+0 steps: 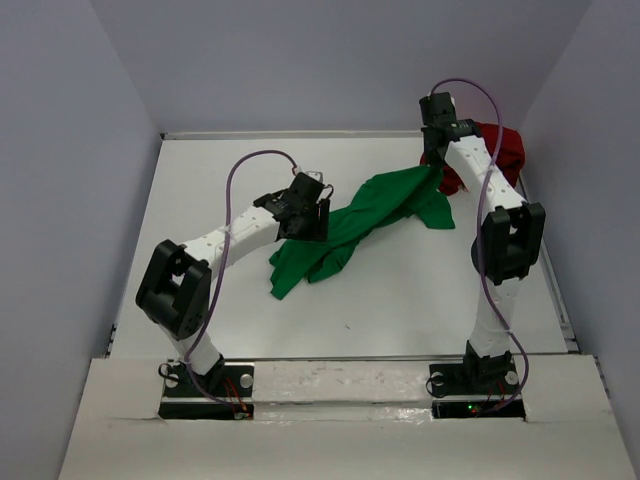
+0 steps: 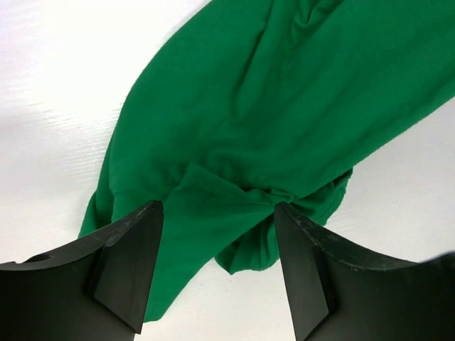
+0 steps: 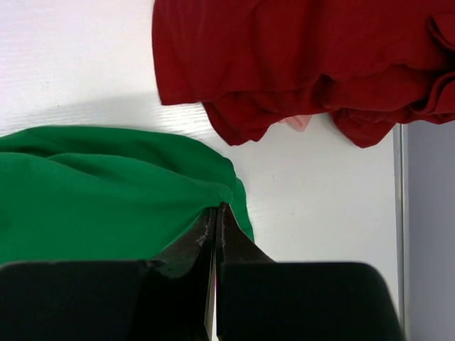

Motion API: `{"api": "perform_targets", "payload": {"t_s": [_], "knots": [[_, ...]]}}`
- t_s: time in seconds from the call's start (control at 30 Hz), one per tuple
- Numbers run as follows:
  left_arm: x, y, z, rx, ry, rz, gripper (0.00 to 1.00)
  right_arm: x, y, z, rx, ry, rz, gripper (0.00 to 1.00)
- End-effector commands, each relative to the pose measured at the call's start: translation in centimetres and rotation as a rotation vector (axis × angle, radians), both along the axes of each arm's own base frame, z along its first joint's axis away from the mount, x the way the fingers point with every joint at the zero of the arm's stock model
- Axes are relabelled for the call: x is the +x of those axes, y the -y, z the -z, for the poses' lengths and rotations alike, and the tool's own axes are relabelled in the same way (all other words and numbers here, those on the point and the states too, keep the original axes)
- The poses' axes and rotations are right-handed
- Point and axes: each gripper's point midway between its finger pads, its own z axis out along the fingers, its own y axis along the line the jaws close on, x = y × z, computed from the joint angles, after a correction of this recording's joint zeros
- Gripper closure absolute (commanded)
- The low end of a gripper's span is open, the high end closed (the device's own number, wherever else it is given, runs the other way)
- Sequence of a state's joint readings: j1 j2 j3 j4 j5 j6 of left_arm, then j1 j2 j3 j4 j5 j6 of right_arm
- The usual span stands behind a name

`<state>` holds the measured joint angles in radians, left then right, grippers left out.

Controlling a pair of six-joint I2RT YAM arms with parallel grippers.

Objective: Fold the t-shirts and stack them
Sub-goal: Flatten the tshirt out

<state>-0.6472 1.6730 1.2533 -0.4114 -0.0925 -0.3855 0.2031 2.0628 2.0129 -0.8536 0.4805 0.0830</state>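
Right gripper (image 3: 216, 217): jaws pressed together on an edge of the green t-shirt (image 3: 92, 192), pinching it so the cloth can be drawn out
Left gripper (image 2: 217, 263): jaws apart, poised over the shirt's bunched near end, with a twisted fold lying between the fingers (image 2: 131, 263); it is probably lining up a second hold
Green t-shirt: crumpled in a slanting band across the middle of the table (image 1: 400, 310), running from the left gripper up to the right one; not yet folded
Dark red t-shirt (image 3: 298, 57): heaped in the far right corner just beyond the right gripper; in the right wrist view a strip of bare table parts it from the green cloth
Edges: the right rim (image 3: 397, 213) and the side wall (image 3: 430, 213) stand close to the right gripper, so there is little room to pull that way
Open room: a broad bare surface lies toward the near side and the left, the likely place to spread and fold
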Motion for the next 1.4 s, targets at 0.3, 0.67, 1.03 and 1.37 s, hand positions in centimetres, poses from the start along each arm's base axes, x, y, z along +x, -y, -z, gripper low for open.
{"api": "perform_targets", "payload": {"t_s": [0.3,0.67,1.03,1.37], "knots": [[0.9,-1.0,1.9,0.033,-0.028,-0.077,0.32,-0.4,0.2,-3.8,0.024,0.087,-0.004,1.00],[0.8,-1.2,3.6,-0.007,-0.074,-0.086,0.37,-0.3,0.5,-3.7,0.032,0.088,-0.002,1.00],[-0.1,-1.1,4.5,-0.044,-0.108,-0.079,0.50,-0.1,0.7,-3.7,0.043,0.090,-0.004,1.00],[0.9,-1.8,2.8,-0.019,-0.053,-0.124,1.00,-0.2,0.5,-2.6,0.051,0.067,-0.006,1.00]]}}
